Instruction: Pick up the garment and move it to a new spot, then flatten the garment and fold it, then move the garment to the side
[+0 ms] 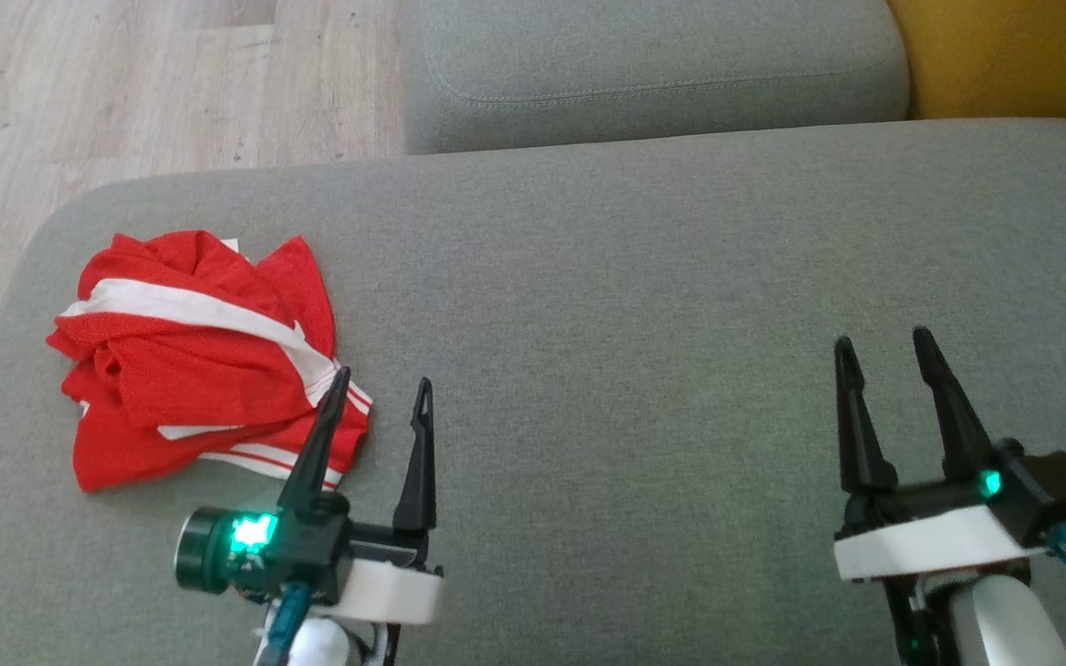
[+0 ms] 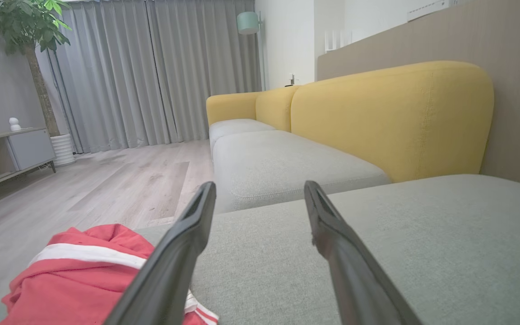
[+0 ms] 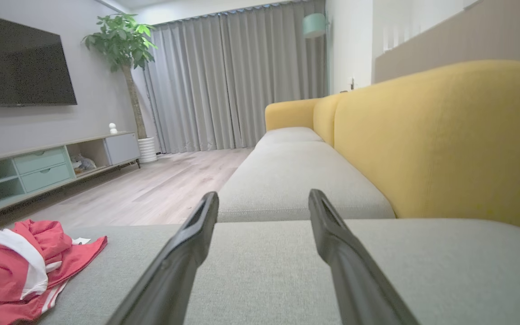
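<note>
Left end effector (image 1: 383,376) and right end effector (image 1: 882,338) spread, empty. Left should sink deep into the bunched garment (image 1: 191,370).

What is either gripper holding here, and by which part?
Nothing. The left gripper and right gripper are open and empty; the red garment lies crumpled on the cushion.
</note>
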